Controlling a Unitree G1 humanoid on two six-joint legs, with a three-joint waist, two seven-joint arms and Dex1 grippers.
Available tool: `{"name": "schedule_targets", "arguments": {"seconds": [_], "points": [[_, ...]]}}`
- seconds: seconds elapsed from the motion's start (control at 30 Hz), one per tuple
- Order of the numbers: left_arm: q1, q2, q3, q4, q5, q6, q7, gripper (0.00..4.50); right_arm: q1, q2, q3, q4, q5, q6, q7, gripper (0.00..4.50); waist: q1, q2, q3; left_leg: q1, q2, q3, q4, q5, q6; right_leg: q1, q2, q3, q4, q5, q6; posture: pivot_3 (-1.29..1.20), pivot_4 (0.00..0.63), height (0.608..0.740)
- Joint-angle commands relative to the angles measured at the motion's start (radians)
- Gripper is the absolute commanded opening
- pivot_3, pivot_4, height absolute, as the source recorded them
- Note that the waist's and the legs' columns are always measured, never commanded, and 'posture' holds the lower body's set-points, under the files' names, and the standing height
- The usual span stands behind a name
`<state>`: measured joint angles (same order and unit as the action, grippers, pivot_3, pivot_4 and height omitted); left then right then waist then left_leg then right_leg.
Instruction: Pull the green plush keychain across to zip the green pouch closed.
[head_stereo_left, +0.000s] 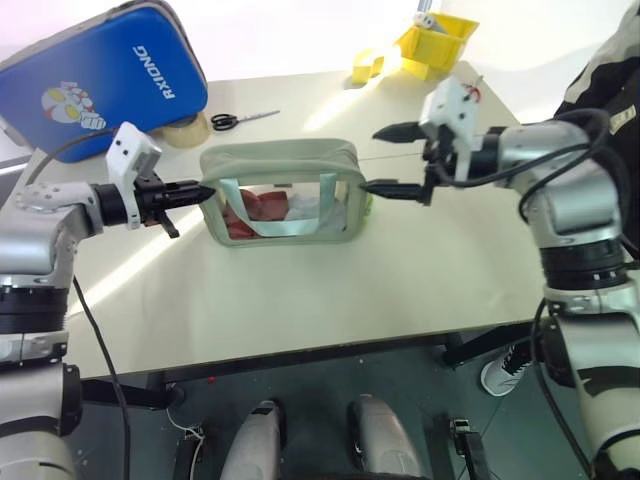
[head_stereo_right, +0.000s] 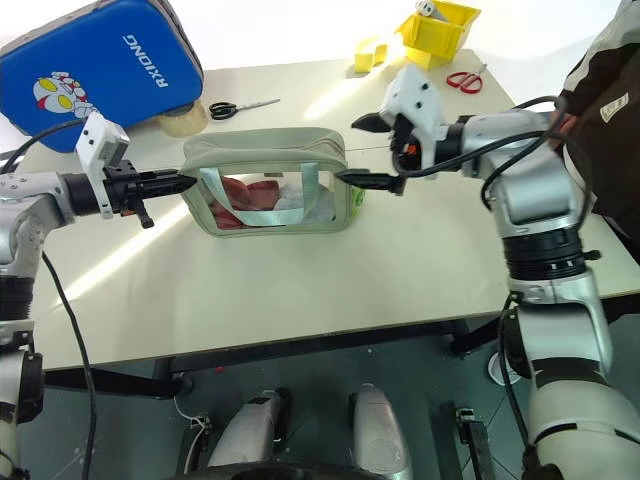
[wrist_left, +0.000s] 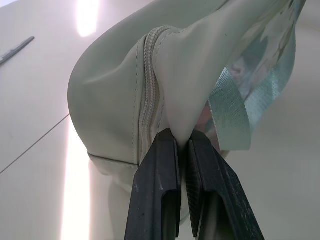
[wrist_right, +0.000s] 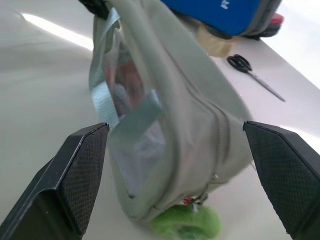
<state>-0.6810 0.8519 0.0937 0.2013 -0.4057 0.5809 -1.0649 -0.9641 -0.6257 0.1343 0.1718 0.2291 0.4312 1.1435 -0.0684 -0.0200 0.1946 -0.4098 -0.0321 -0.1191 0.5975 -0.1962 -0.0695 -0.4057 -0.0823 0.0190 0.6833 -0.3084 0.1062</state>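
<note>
Matt cloth green pouch (head_stereo_left: 283, 165) with glossy window; fuzzy green plush keychain (wrist_right: 187, 223).

A pale, cream-coloured table (head_stereo_left: 300, 290) carried everything. The green pouch (head_stereo_left: 285, 190) stood upright near its middle, with the green plush keychain (wrist_right: 187, 222) lying on the tabletop at one end of it. Toward the far left corner a large blue case (head_stereo_left: 105, 75) rested partly on the surface, a roll of tape (head_stereo_left: 185, 128) just beside it and black-handled scissors (head_stereo_left: 240, 119) near that. At the far right sat a yellow bin (head_stereo_left: 437, 42), a small yellow piece (head_stereo_left: 367, 66), and red-handled scissors (head_stereo_right: 463, 79).
</note>
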Motion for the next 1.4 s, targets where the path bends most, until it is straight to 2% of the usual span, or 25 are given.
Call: {"name": "schedule_targets", "arguments": {"seconds": [0.03,0.43,0.7,0.8,1.0,1.03,1.17,1.23,1.3,1.4], "points": [[-0.013,0.016,0.031,-0.034,-0.012,-0.001,0.0,0.0,-0.044,0.013,0.001,0.032,-0.025,-0.065,-0.009,4.45,0.0,0.0,0.0,0.0,0.0,0.0,0.0,0.0,0.0,0.0,0.0,0.0,0.0,0.0,0.0,0.0,0.15,0.74],[0.013,0.02,0.046,-0.069,-0.017,0.016,0.008,0.0,-0.053,0.057,0.015,0.152,-0.064,-0.129,-0.011,4.45,-0.001,0.0,0.0,0.0,0.0,0.0,0.0,0.0,0.0,0.0,0.0,0.0,0.0,0.0,0.0,0.0,0.15,0.74],[0.033,0.029,0.06,-0.089,-0.029,0.028,-0.003,0.0,-0.039,0.046,0.005,0.118,-0.057,-0.111,0.001,4.45,0.0,0.0,0.0,0.0,0.0,0.0,0.0,0.0,0.0,0.0,0.0,0.0,0.0,0.0,0.0,0.0,0.15,0.74],[0.038,0.039,0.07,-0.101,-0.058,0.053,-0.025,1.11,-0.028,0.034,-0.001,0.096,-0.054,-0.099,0.003,4.5,0.0,0.0,0.0,0.0,0.0,0.0,0.0,0.0,0.0,0.0,0.0,0.0,0.0,0.0,0.0,0.0,0.15,0.74],[0.014,0.105,0.094,-0.081,-0.048,0.051,-0.029,4.08,-0.008,0.011,-0.027,0.028,-0.029,-0.04,-0.002,4.5,0.0,0.0,0.0,0.0,0.0,0.0,0.0,0.0,0.0,0.0,0.0,0.0,0.0,0.0,0.0,0.0,0.15,0.74],[0.012,0.122,0.103,-0.08,-0.051,0.054,-0.033,4.44,-0.002,0.003,-0.032,0.01,-0.023,-0.027,-0.002,4.5,0.0,0.0,0.0,0.0,0.0,0.0,0.0,0.0,0.0,0.0,0.0,0.0,0.0,0.0,0.0,0.0,0.15,0.74],[0.051,0.199,0.184,-0.107,-0.07,0.087,-0.013,4.44,0.057,-0.063,-0.092,-0.114,0.031,0.079,-0.01,4.5,0.001,0.0,0.0,0.0,0.0,0.0,0.0,0.0,0.0,0.0,0.0,0.0,0.0,0.0,0.0,0.0,0.15,0.74],[0.099,0.2,0.252,-0.135,-0.072,0.113,0.049,4.44,0.104,-0.094,-0.142,-0.194,0.065,0.152,-0.041,4.5,0.002,0.0,0.0,0.0,0.0,0.0,0.0,0.0,0.0,0.0,0.0,0.0,-0.001,0.0,0.0,0.0,0.15,0.74],[0.196,0.158,0.314,-0.187,-0.043,0.105,0.15,4.44,0.166,-0.097,-0.208,-0.277,0.09,0.232,-0.124,4.5,0.003,0.0,0.0,0.0,0.0,0.0,-0.001,0.0,0.0,0.0,-0.001,0.0,-0.001,0.0,0.0,0.0,0.15,0.74],[0.356,-0.002,0.397,-0.292,-0.034,0.106,0.332,4.44,0.327,-0.039,-0.309,-0.366,0.079,0.289,-0.312,4.5,0.009,0.001,-0.001,0.002,0.004,0.001,-0.001,-0.001,0.001,0.002,-0.001,0.001,-0.001,0.0,0.0,0.0,0.15,0.74]]}}
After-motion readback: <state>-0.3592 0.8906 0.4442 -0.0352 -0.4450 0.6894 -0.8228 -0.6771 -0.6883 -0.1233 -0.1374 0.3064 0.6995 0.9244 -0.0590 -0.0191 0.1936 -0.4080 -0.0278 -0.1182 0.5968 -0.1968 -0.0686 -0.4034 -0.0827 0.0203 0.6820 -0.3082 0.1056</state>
